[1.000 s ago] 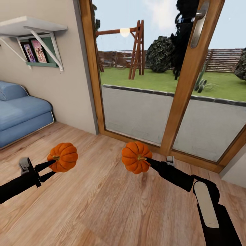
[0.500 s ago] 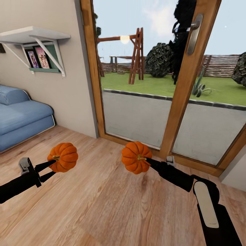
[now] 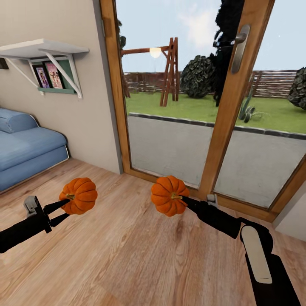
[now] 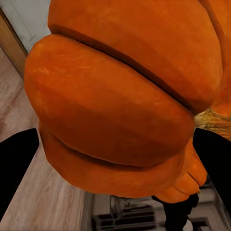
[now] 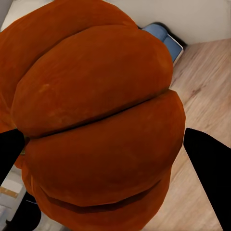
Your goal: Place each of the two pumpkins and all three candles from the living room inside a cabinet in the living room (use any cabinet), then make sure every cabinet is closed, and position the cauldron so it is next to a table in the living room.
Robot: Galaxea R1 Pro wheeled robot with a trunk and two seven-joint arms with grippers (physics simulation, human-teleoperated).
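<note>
I carry two orange ribbed pumpkins above the wooden floor. My left gripper (image 3: 68, 208) is shut on one pumpkin (image 3: 80, 195), held by its stem end. My right gripper (image 3: 180, 199) is shut on the other pumpkin (image 3: 169, 195), gripping near its small stem. Up close, the left-hand pumpkin (image 4: 125, 96) bulges between two black fingers (image 4: 17, 163), and the right-hand pumpkin (image 5: 96, 120) sits between black fingers (image 5: 207, 163). The candles, the cabinet and the cauldron are out of view.
A glazed wooden patio door (image 3: 229, 106) with a metal handle (image 3: 239, 46) stands straight ahead, a garden behind it. A blue sofa (image 3: 25, 144) sits at the left under a white wall shelf (image 3: 42, 49). Bare wood flooring (image 3: 127, 255) lies below both arms.
The room in the head view has shifted slightly down as the camera moved. Both grippers still hold their pumpkins in the same pose.
</note>
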